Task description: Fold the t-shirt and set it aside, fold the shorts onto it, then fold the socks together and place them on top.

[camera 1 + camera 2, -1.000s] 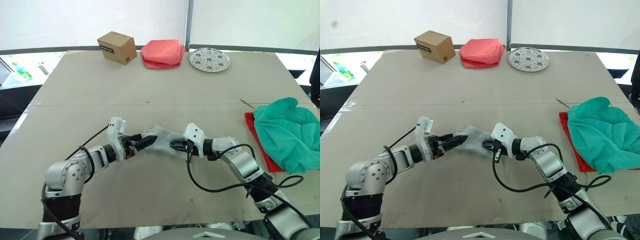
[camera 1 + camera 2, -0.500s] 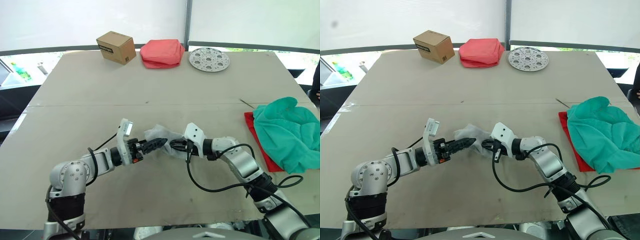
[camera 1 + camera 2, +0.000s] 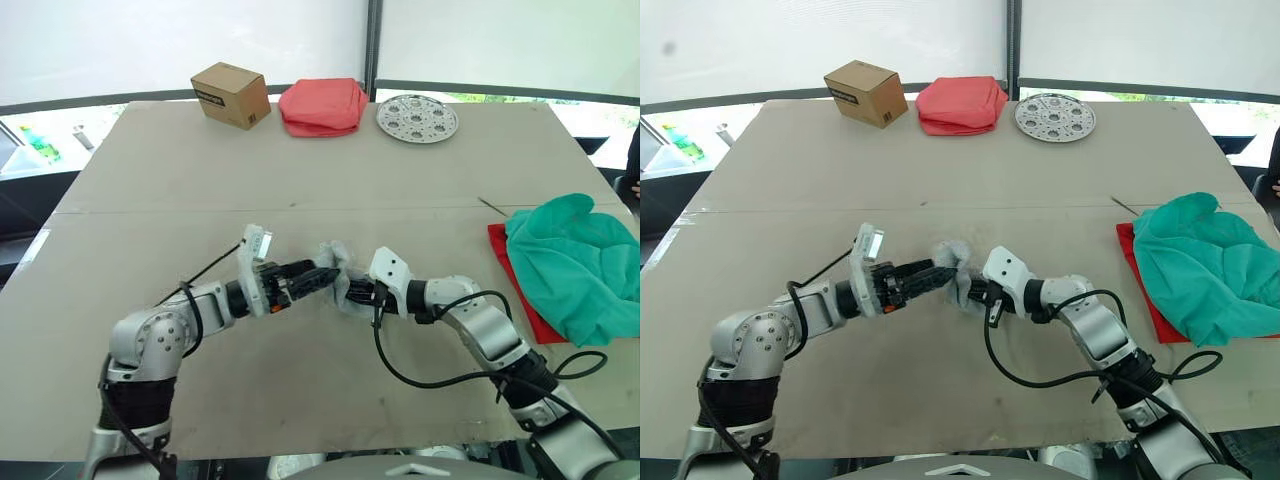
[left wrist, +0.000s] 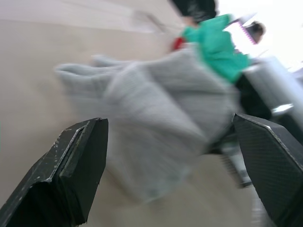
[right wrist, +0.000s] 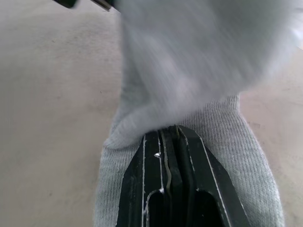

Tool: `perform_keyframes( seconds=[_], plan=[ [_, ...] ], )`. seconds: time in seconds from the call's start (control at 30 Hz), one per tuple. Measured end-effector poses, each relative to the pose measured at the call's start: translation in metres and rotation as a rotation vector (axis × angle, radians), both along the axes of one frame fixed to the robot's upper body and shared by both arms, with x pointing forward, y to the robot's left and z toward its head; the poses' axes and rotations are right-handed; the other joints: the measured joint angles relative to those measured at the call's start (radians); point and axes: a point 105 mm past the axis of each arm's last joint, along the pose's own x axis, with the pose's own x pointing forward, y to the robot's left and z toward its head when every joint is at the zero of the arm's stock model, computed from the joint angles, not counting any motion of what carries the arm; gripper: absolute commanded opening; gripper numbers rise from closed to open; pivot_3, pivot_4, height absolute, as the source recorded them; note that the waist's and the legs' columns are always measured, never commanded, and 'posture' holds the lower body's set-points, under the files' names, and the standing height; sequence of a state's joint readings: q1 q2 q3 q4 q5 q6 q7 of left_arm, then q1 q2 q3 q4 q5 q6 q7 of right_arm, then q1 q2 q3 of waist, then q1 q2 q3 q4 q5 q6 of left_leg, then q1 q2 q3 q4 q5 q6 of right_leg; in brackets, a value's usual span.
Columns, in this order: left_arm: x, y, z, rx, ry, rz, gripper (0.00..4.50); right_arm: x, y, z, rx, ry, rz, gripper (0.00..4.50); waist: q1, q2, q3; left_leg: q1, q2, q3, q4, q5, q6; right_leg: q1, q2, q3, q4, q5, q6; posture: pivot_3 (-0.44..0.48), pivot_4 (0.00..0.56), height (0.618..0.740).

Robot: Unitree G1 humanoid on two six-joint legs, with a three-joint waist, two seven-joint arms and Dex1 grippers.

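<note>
The socks (image 3: pixel 952 268) sat bunched near the middle of the worktop (image 3: pixel 300 160), a soft, ribbed light grey knit folded over on itself between the two grippers. The right gripper (image 5: pixel 168 137) had its black fingers pressed together, pinching a fold of the socks. The left gripper (image 4: pixel 170 156) had its fingers spread wide, the grey bundle between them. Out at three o'clock the teal-green shorts (image 3: pixel 575 262) lay crumpled and rumpled over the red t-shirt (image 3: pixel 512 270). At twelve o'clock stood a cardboard box (image 3: pixel 232 95), a folded salmon-pink cloth (image 3: pixel 322 105) and a round perforated metal disc (image 3: pixel 417 118).
</note>
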State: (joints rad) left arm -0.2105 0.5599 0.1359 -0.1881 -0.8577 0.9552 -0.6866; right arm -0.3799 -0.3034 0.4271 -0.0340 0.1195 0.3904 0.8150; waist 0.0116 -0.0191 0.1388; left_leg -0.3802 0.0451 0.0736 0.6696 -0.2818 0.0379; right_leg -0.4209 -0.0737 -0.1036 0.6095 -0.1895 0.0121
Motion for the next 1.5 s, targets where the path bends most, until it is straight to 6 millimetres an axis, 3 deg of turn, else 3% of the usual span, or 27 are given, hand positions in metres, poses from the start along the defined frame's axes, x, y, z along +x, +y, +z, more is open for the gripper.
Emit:
perform_keyframes(
  seconds=[0.1,0.23,0.37,0.9,1.17,1.37,1.5],
  plan=[
    [0.006,-0.005,-0.005,-0.009,-0.017,0.003,4.46,0.001,-0.002,0.000,-0.005,-0.003,-0.002,0.00,0.004,0.000,0.000,-0.001,0.000,0.000,0.001,0.000,0.000,0.000,-0.001,-0.001,0.000,0.000,0.000,0.000,0.150,0.740],
    [0.011,-0.028,0.011,-0.093,-0.073,-0.064,4.46,0.000,-0.001,0.000,-0.006,-0.005,0.003,0.00,0.000,-0.001,0.000,-0.001,-0.001,0.000,0.000,0.000,0.000,0.000,-0.002,-0.001,0.000,0.000,0.000,0.000,0.150,0.740],
    [0.006,-0.037,0.020,-0.146,-0.075,-0.116,4.46,-0.001,-0.001,0.000,-0.025,-0.025,0.014,0.00,0.000,-0.001,0.000,-0.001,-0.001,-0.001,0.000,0.000,0.000,0.000,-0.001,-0.001,0.000,0.001,0.001,0.000,0.150,0.740],
    [0.001,-0.052,0.016,-0.176,-0.007,-0.115,4.46,-0.001,-0.001,-0.001,-0.038,-0.060,0.016,0.00,0.001,-0.001,0.000,0.000,-0.001,-0.001,0.000,0.000,0.000,0.001,-0.001,-0.001,0.000,0.001,0.001,0.000,0.150,0.740],
    [0.019,-0.054,0.035,-0.279,-0.068,-0.006,4.46,0.000,0.000,-0.001,-0.049,-0.098,0.021,0.00,0.000,-0.001,0.000,0.000,-0.002,-0.001,0.001,0.000,0.000,0.001,-0.001,0.000,0.000,0.001,0.002,0.000,0.150,0.740],
    [0.006,-0.079,0.033,-0.384,0.035,-0.089,4.46,0.001,0.002,-0.001,-0.035,-0.105,0.017,0.00,-0.001,-0.001,0.000,0.000,-0.004,-0.001,0.001,0.000,0.000,0.001,-0.001,0.000,0.000,0.002,0.004,0.000,0.150,0.740],
    [0.012,-0.073,0.040,-0.425,0.034,-0.038,4.46,0.001,0.002,-0.001,-0.034,-0.106,0.013,0.00,0.000,-0.002,0.000,0.000,-0.004,-0.001,0.001,0.000,0.000,0.001,-0.001,0.000,0.000,0.002,0.004,0.000,0.150,0.740]
  ],
)
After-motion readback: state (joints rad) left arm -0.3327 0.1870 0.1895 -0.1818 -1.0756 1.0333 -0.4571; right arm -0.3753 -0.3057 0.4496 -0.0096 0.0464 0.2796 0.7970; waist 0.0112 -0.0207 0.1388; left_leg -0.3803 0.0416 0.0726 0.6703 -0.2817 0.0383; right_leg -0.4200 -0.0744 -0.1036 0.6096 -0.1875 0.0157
